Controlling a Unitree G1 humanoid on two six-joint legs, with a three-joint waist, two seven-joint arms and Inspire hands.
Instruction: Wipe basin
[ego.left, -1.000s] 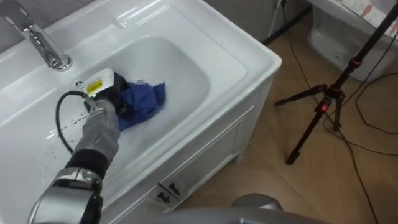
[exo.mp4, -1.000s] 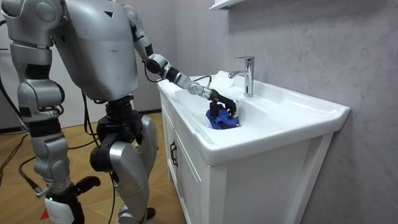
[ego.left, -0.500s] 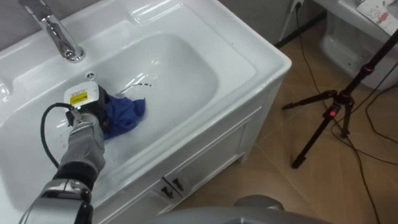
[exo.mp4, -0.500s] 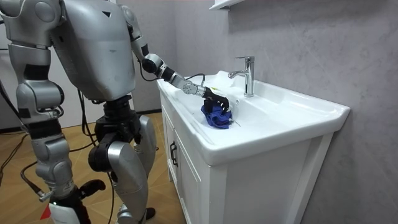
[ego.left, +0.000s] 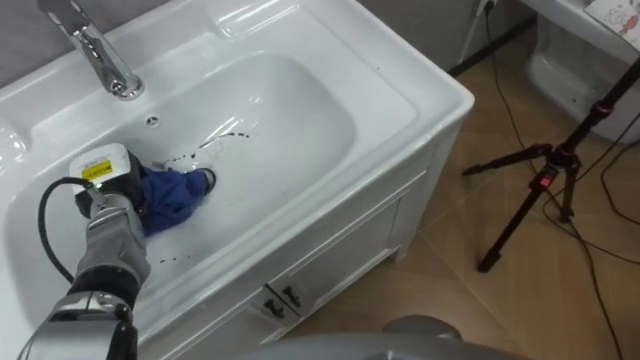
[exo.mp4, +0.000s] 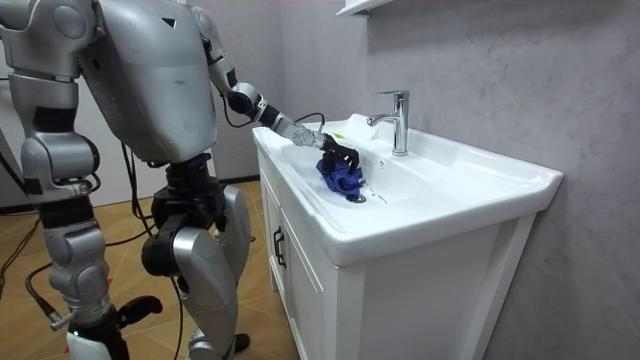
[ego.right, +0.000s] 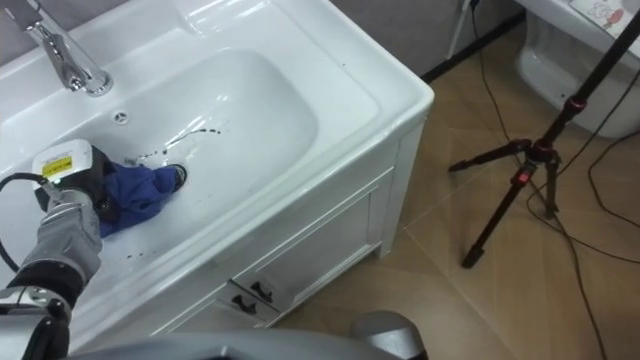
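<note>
The robot stands at a white ceramic basin (ego.left: 400, 70) on a white cabinet (ego.left: 340, 250); the eye views add a black tripod (ego.left: 545, 180) on the wooden floor; a chrome tap (ego.left: 100, 55) stands behind. The crumpled blue cloth (ego.left: 170, 195) lies in the bowl's left part (beside the drain), gripped by the left hand (ego.left: 105, 190), whose curled fingers (exo.mp4: 340, 155) the room view shows.

Clutching blue cloth (ego.right: 135, 198) with left robot hand (ego.right: 78, 185) low in white basin (ego.right: 270, 110), touching the drain (ego.right: 178, 176). Dark streaks (ego.right: 190, 130) just beyond. Faucet (ego.right: 62, 52) top left. Tripod (ego.right: 525, 175) on wooden floor (ego.right: 420, 280), right.
</note>
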